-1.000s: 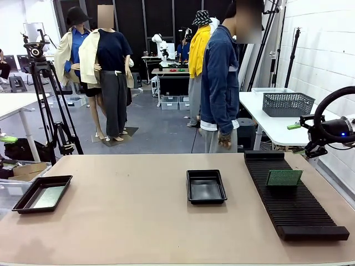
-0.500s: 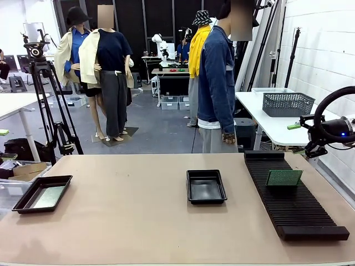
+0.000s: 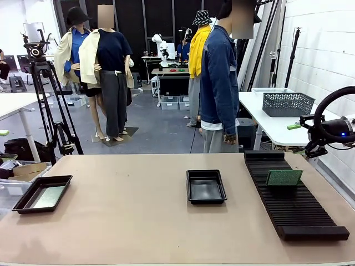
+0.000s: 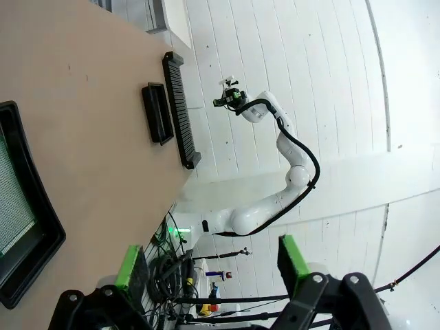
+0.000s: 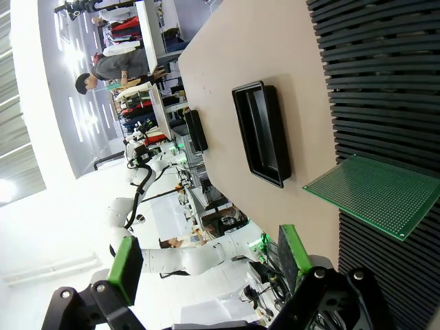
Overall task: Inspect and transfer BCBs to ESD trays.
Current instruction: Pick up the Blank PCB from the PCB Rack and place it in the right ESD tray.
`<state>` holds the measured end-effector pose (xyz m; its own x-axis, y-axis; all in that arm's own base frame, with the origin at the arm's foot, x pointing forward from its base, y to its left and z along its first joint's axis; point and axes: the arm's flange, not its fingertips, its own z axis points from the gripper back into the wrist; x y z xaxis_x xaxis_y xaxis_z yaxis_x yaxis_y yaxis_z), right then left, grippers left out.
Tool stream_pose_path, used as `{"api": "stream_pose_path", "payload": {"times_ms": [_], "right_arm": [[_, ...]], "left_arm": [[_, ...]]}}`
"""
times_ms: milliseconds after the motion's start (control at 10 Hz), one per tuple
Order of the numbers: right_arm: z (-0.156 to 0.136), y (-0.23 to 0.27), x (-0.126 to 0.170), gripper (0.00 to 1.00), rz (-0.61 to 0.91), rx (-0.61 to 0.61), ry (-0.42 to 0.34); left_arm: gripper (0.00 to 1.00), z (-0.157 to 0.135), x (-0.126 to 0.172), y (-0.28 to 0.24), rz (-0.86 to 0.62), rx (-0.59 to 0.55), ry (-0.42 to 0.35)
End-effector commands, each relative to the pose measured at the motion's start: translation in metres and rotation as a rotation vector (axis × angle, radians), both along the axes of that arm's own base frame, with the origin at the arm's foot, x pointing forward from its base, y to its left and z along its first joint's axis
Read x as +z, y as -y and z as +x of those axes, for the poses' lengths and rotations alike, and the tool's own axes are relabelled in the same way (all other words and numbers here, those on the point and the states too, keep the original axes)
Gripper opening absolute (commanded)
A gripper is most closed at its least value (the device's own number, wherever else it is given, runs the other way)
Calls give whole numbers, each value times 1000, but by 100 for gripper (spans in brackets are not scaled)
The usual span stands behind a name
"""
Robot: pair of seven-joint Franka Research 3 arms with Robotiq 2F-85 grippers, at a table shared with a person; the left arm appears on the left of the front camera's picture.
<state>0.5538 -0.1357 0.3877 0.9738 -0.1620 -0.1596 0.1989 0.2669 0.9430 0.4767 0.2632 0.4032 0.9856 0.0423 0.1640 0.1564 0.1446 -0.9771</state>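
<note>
Table: light brown top, shared with a person in a blue jacket who stands at its far edge, side-on.

Centre tray: shallow, glossy black, set lengthwise near the middle of the table, nothing in it. It also shows from the right wrist and, small, from the left wrist.

Left tray: same kind, at the table's left end, well apart from the centre tray. From the left wrist its rim runs along the picture's left edge.

Flat board: green, lying on the floor of the left tray, within its rim; its dotted face shows from the left wrist.

Rack: long, black, ribbed, along the table's right side, just right of the centre tray and apart from it.

Standing board: green, on edge in a slot about a third of the way along the rack from its far end, face towards the robot. From the right wrist it rises from the ribs, touched by nothing else.

Left fingers: green-padded, spread wide, nothing between them, held off the table beyond its left end.

Right fingers: green-padded, spread wide, nothing between them, clear of the rack and the standing board.

Right arm: white, raised at the table's right edge.
</note>
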Motion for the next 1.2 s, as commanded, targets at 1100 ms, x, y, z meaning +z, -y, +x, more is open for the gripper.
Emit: {"api": "stream_pose_path", "payload": {"times_ms": [1100], "right_arm": [[33, -72, 60, 100, -683, 1162, 502]], "left_arm": [[100, -2, 0, 0, 5, -1, -3]]}}
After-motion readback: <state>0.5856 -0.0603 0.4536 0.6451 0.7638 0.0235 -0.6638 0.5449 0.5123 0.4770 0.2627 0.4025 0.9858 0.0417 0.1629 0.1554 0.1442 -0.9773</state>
